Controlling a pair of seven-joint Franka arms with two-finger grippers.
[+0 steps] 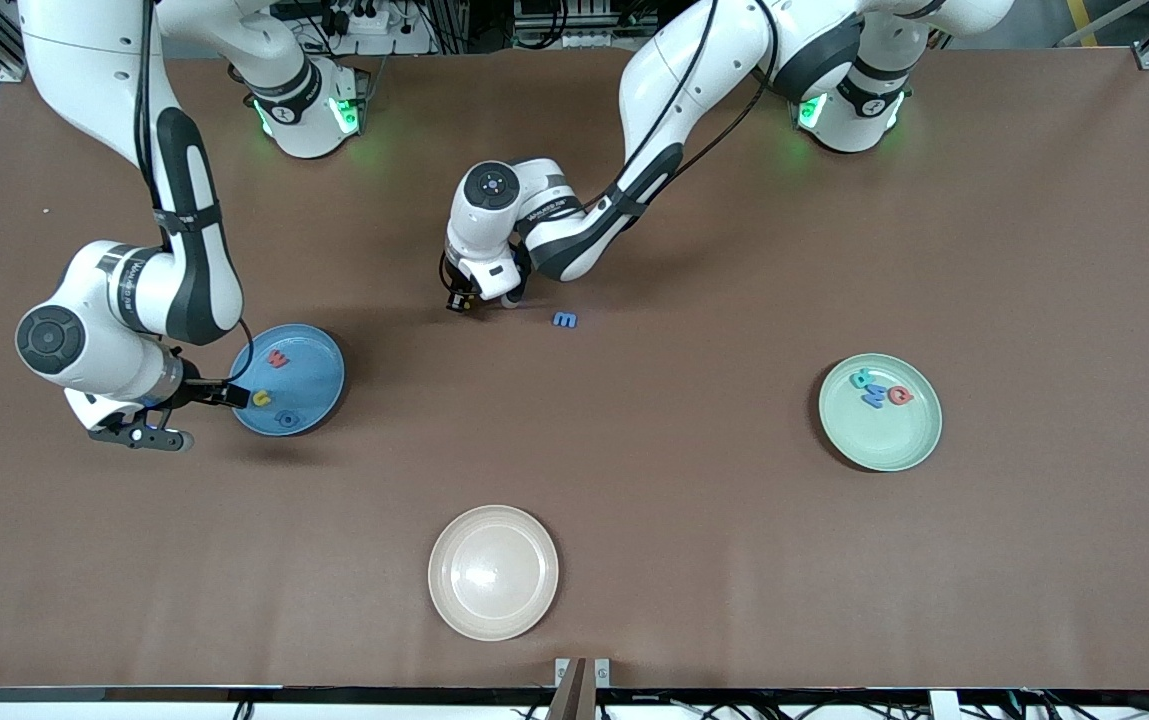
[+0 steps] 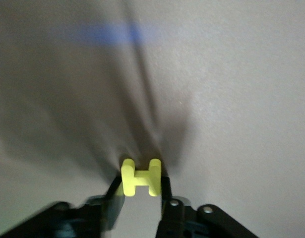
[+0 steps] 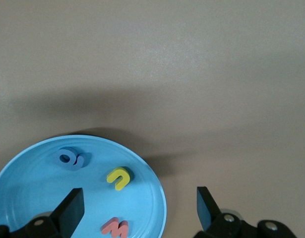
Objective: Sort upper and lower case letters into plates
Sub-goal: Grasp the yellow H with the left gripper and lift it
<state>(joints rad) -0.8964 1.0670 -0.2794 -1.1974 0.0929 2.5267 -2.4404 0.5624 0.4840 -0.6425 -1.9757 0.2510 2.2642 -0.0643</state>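
Between the left gripper's (image 2: 141, 191) jaws, down at the table (image 1: 694, 520) near the middle with a small blue letter (image 1: 564, 320) just beside at about three o'clock, you have a yellow H (image 2: 141, 177), clenched across its two uprights. It looks light, stiff and thick for its size, so I judge that this flat-sided pinch is the right hold, though so small a piece could twist out. Your right gripper (image 3: 141, 204) waits with jaws released over the blue plate's (image 1: 319, 360) rim, while the mint plate (image 1: 894, 445) lies toward the left arm's end.
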